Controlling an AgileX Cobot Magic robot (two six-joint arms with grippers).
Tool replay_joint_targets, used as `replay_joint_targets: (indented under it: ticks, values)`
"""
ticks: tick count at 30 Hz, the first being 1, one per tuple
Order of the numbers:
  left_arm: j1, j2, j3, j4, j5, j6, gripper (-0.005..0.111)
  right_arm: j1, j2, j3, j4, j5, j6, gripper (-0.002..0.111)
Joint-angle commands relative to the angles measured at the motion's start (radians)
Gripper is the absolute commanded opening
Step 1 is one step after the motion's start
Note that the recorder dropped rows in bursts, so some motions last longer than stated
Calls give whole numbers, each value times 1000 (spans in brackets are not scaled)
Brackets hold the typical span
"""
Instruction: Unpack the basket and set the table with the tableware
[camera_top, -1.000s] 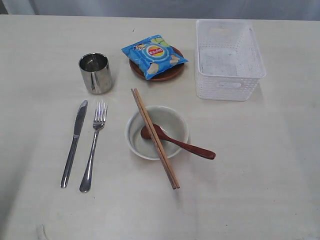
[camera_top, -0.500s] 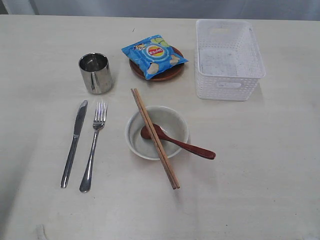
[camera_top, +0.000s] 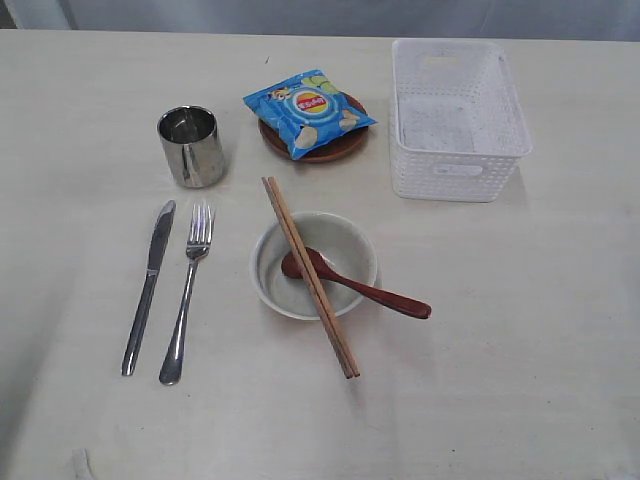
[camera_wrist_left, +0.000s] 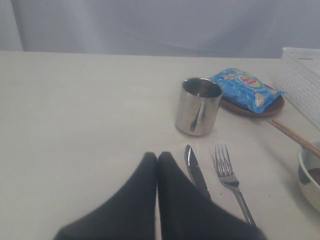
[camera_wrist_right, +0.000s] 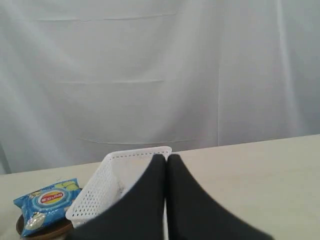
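Tableware laid out on the cream table (camera_top: 520, 390), with one white lattice basket (camera_top: 455, 178) standing at the upper right of the exterior view, its perforated floor open to view.

Counted:
- one steel cup (camera_top: 190, 147)
- one knife (camera_top: 148, 285) and one fork (camera_top: 187, 295), side by side but apart, in front of the cup
- one white bowl (camera_top: 350, 250) at centre
- two wooden chopsticks (camera_top: 310, 275), paired and touching, laid slantwise across the bowl's rim
- one reddish-brown spoon (camera_top: 375, 293), head inside the bowl, handle out over the rim
- one brown plate (camera_top: 335, 152) between cup and basket
- one blue chip bag (camera_top: 308, 110) on the plate

Hidden parts: the bag covers most of the plate and leaves only an arc of rim. The chopsticks cross the spoon's head.

In the left wrist view the left gripper (camera_wrist_left: 157, 157) shows two dark fingers pressed together with nothing between them. They mask the knife's handle, and bowl and basket are cut off at the frame edge.

In the right wrist view the right gripper (camera_wrist_right: 166, 159) likewise has its fingers closed on nothing and masks part of the basket. Bag and plate are at the lower left. The bag's print is too small to read.
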Motion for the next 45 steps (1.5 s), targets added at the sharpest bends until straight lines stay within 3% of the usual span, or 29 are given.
replay_joint_targets:
  ticks: [1,12,17,26,31,45]
  values:
    - [-5,-4,4,1,-2,3,0,-6,-35,14,-1,0,0,-1]
    - [-5,-4,4,1,-2,3,0,-6,-41,14,-19,125,-68,-1]
    - [-5,-4,4,1,-2,3,0,-6,-45,14,-267,167,146,-1]
    - [-5,-4,4,1,-2,3,0,23,-45,14,-212,204,52,-1]
    - [-5,-4,4,1,-2,3,0,23,-45,14,-209,330,49,-1]
    - [-5,-4,4,1,-2,3,0,21,-45,14,-213,330,56,-1]
